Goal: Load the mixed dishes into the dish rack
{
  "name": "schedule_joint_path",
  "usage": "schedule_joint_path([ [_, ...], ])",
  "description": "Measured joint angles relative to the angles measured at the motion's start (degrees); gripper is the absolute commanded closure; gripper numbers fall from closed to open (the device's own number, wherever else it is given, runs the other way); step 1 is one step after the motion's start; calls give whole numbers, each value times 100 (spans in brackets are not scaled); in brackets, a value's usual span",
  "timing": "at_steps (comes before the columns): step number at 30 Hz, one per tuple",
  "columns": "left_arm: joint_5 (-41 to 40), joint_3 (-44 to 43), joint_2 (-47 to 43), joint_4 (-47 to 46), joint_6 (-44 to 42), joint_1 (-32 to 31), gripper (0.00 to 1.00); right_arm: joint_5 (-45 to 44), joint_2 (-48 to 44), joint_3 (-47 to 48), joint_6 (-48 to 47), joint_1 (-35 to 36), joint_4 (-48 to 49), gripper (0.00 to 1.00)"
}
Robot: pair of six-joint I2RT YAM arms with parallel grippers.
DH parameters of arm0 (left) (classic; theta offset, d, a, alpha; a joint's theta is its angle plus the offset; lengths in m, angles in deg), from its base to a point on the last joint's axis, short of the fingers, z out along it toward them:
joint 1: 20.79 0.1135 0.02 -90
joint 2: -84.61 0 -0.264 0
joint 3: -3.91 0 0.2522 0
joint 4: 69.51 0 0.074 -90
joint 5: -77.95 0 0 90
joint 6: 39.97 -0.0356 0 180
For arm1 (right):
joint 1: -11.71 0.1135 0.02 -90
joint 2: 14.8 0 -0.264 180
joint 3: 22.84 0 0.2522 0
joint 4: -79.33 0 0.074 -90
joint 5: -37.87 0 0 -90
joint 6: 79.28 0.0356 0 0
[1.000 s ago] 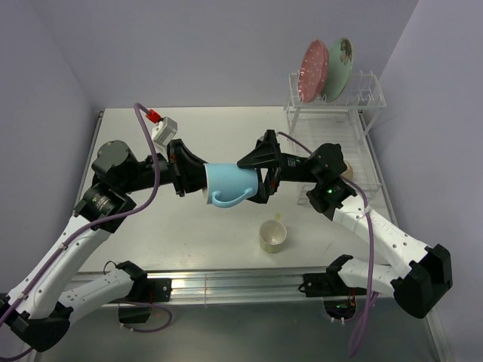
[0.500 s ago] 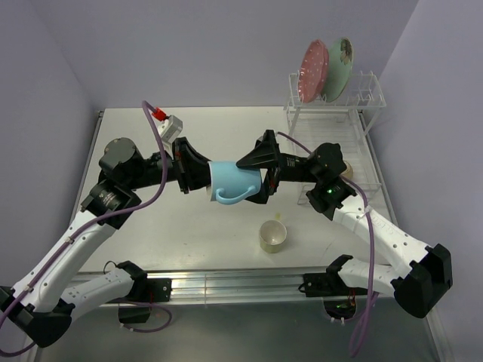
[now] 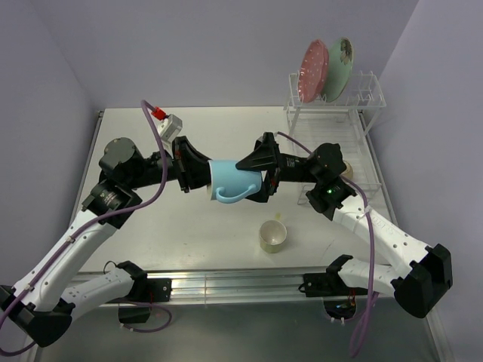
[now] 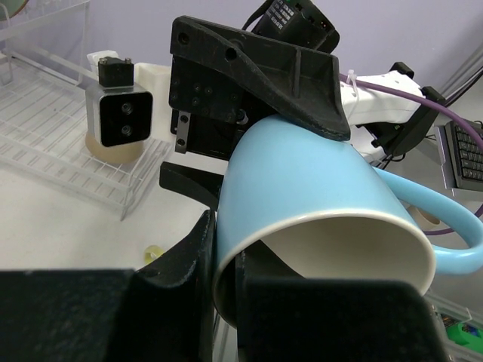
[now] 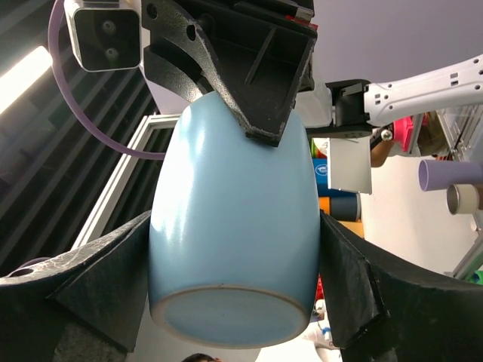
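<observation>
Top external: blue mug [image 3: 230, 183] over table [image 3: 189, 234] middle, edges distant.

Top view: the blue mug [image 3: 230, 181] has its mouth buried in the left pincer [image 3: 204, 177], its base masked by the right pincer [image 3: 247, 181]. Out at three o'clock, the cream bowl [image 3: 348, 169] barely peeks past the right wrist. Yellow speck [image 3: 279, 216] on the desk [image 3: 189, 226], too small to name. Left wrist: mug handle runs off at three o'clock, own fingers [image 4: 75, 317] a black blur. Right wrist: pads [image 5: 113, 286] pressing the mug? Can't tell.
</observation>
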Motion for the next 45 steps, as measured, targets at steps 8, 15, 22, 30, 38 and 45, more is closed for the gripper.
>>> schedule_joint_path([
  [8,-111,61,24,-74,44,7,35,-37,-2,0,-24,0,-127,100],
  [15,-717,111,-13,260,92,15,1,-94,-50,22,-470,-240,-710,100],
  [22,-2953,116,-621,1598,249,11,1,-111,-249,68,-1650,-1279,-2267,100],
  [30,-5364,-269,-662,3097,852,24,7,-968,20,1506,-4363,-2597,-5733,100],
  [38,-4347,-105,1014,3141,754,-120,19,-3921,1276,4345,-7119,-2763,-8140,100],
  [45,-3707,-92,1773,3230,527,-748,17,-5960,1823,4513,-8349,-2778,-9016,100],
])
